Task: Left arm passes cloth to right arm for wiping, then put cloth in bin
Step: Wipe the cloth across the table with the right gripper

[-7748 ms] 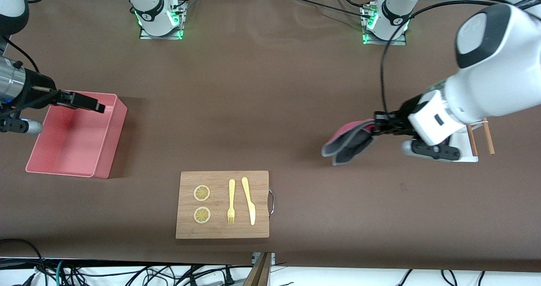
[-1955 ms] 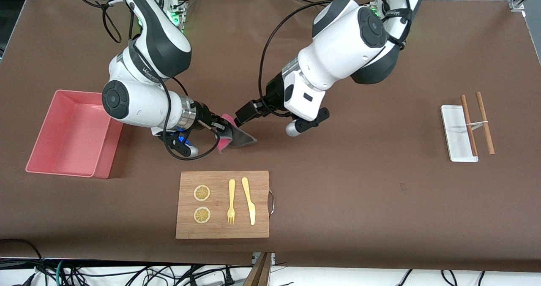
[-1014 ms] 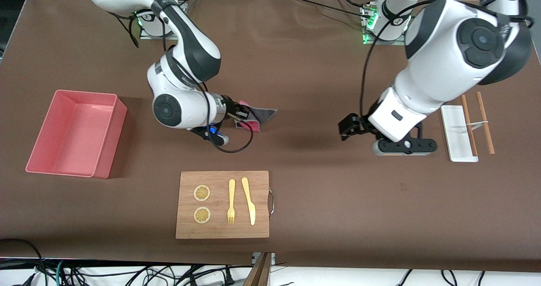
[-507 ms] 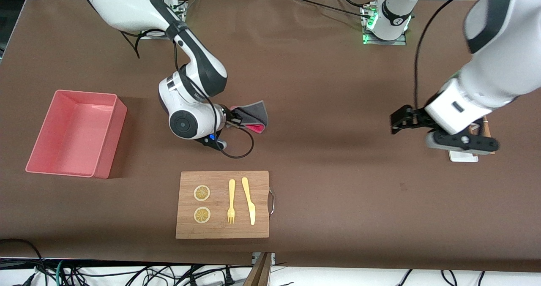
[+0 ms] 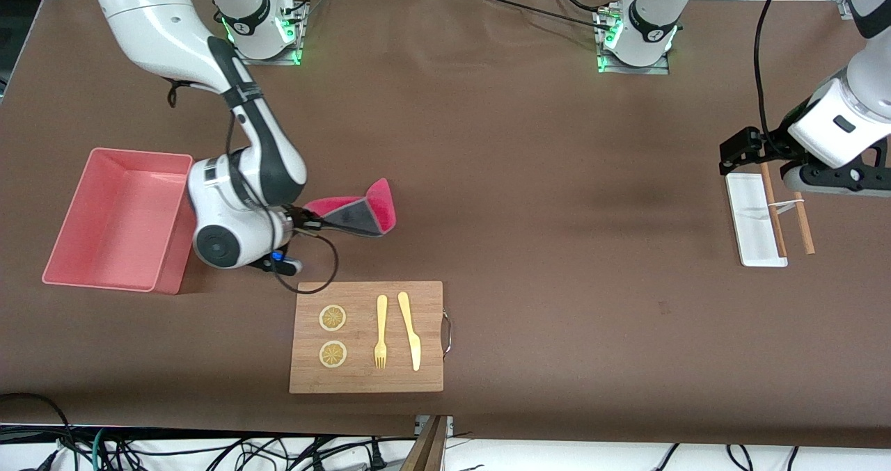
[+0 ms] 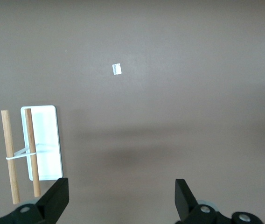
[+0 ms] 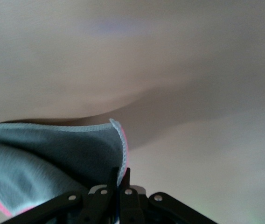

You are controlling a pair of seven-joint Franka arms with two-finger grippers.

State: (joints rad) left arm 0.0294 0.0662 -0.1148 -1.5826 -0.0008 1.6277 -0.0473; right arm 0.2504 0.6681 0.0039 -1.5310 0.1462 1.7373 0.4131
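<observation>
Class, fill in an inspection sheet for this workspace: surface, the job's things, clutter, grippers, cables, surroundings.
Surface: brown table, bare in the middle.
Job's things: cloth held up by the right gripper; pink bin holds nothing.
Clutter: cutting board carrying lemon slices, fork, knife; white tray with two sticks along it.
Grippers: right gripper shut on cloth; left gripper open above the tray.
Cables: black cable along left arm.
Surroundings: wires at the table's edge.
</observation>
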